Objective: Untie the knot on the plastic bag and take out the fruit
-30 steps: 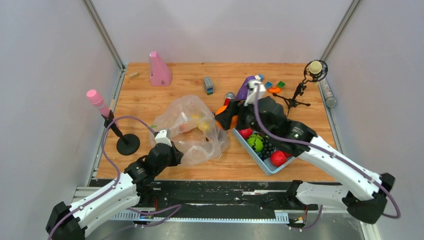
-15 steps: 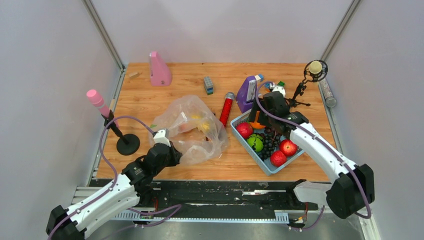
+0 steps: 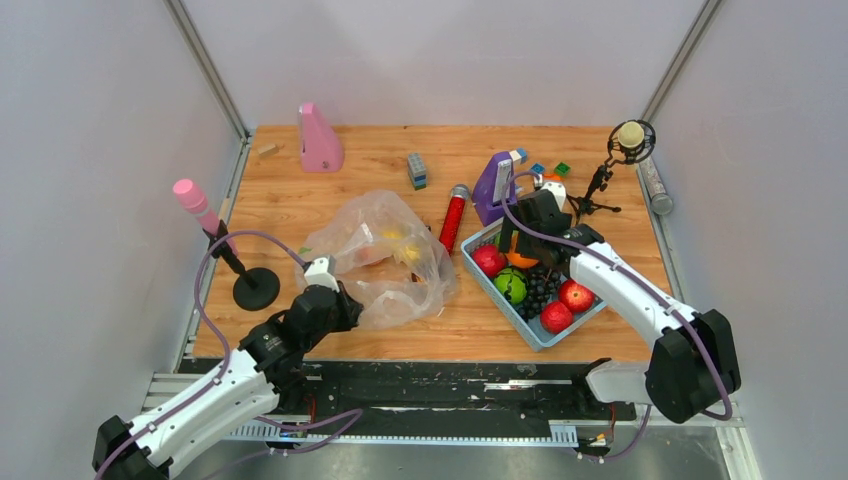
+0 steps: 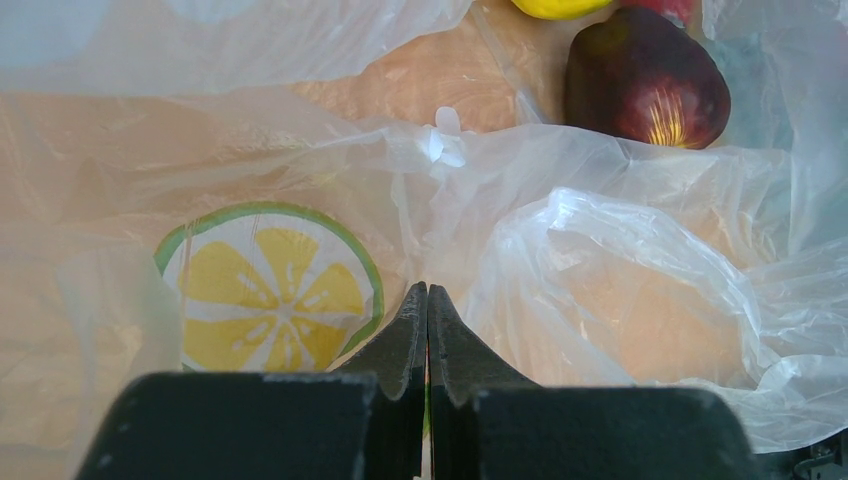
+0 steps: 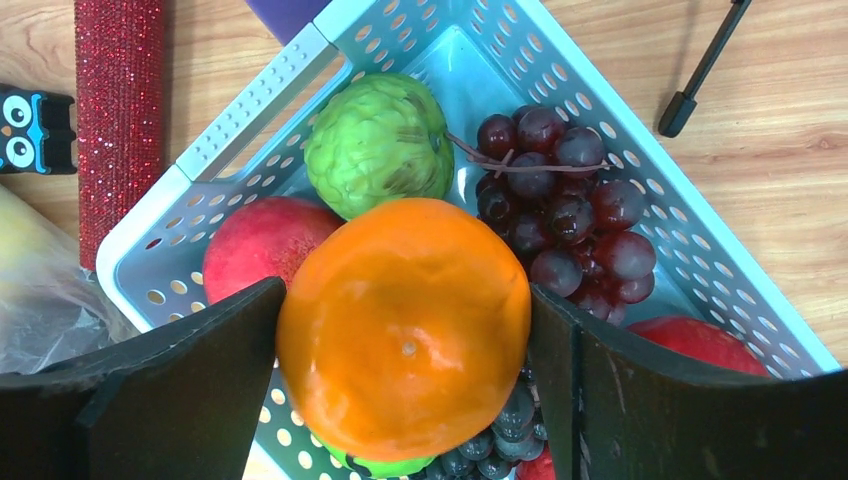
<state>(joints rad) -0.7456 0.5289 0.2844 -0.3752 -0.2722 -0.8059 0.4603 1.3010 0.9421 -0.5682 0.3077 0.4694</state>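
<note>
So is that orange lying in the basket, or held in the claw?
Being let go into the basket: the right gripper is opening around the orange, fingers at both sides, above the grapes in the blue basket.

Top external: fixed high behind arm bases, tilted down and forward, far enough to take in whole table (image 3: 300, 205) and both arms.
Left wrist: just behind left end effector (image 4: 427, 300), looks along fingers, very near plastic bag (image 4: 620, 250) film.
Right wrist: looks straight down past right end effector (image 5: 407, 310), close on orange fruit (image 5: 400, 250) over blue basket (image 5: 690, 240).
Shared: top and left wrist, bag; top and right wrist, basket, red glitter tube (image 5: 118, 100).
</note>
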